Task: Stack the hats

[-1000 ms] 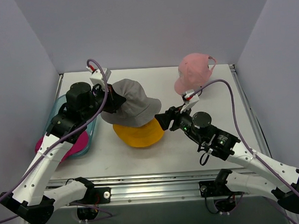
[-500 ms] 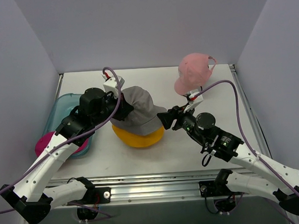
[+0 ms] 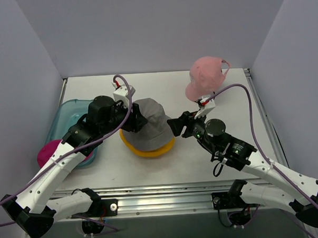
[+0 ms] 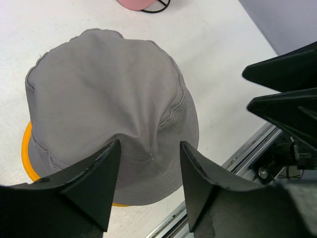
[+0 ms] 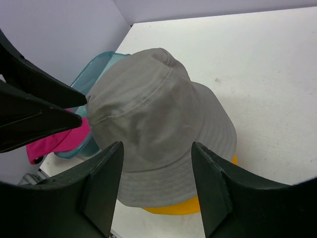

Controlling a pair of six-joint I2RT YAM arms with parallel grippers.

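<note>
Left gripper (image 4: 149, 145) wide over grey bucket hat (image 3: 147, 126), seated on yellow bucket hat (image 3: 129, 145); right gripper (image 5: 157, 147) wide, empty. Next, likely: light pink baseball cap (image 3: 204, 76), far right.

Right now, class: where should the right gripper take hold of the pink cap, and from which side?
Likely the brim of the pink cap, from the near side with the right gripper: it sticks out there as a flat edge; the crown is rounded.
</note>
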